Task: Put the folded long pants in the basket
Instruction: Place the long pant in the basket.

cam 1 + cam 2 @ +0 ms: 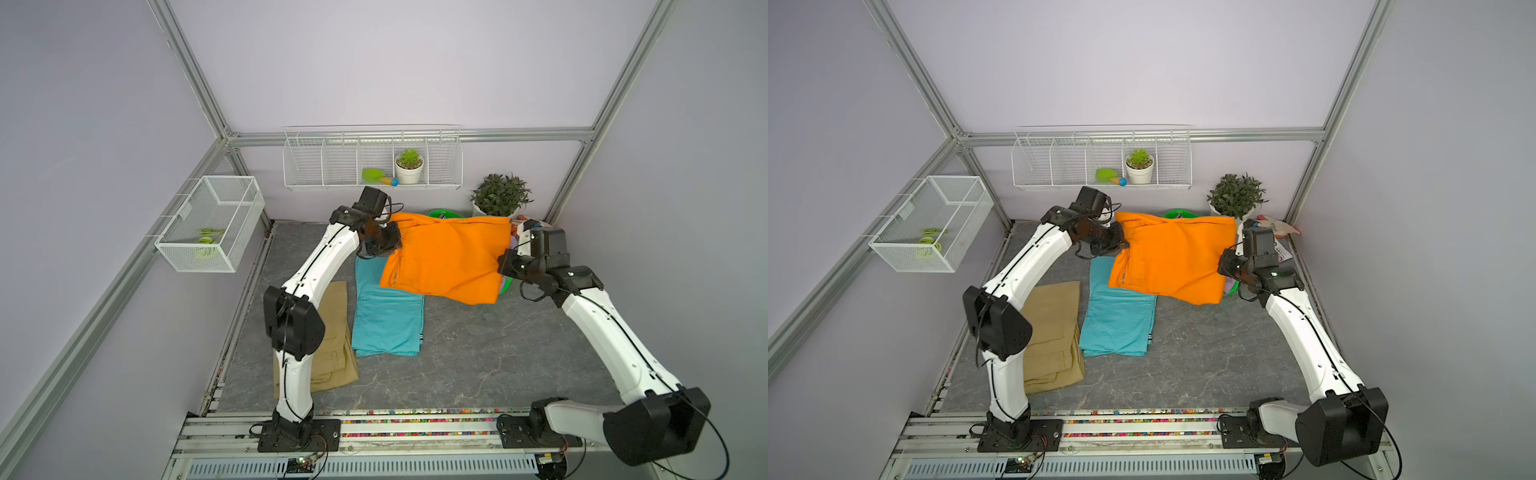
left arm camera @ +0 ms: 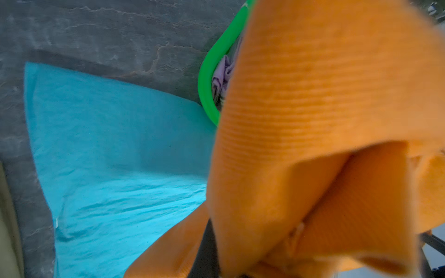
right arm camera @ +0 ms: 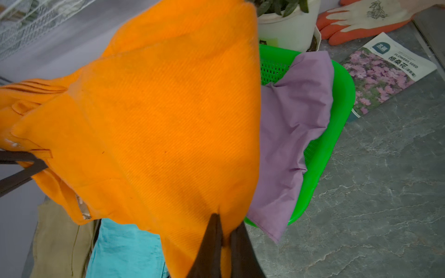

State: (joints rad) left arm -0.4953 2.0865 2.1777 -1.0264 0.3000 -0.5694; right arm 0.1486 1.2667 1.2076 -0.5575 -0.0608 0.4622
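You've got the orange pants [image 1: 446, 257] stretched in the air between both arms, hanging right over the basket [image 3: 344, 96]. The left gripper [image 1: 397, 243] is pinching one edge and the right gripper [image 1: 503, 262] is pinching the opposite edge. Lilac pants [image 3: 296, 120] already sit in the basket, one end spilling over the rim. Teal pants [image 1: 386, 320] and khaki pants [image 1: 337, 303] lie flat on the table [image 1: 478, 353], side by side by the left arm.

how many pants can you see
4: tan pants and teal pants on the table, orange pants held above the green basket, lilac pants inside it; others could hide underneath.
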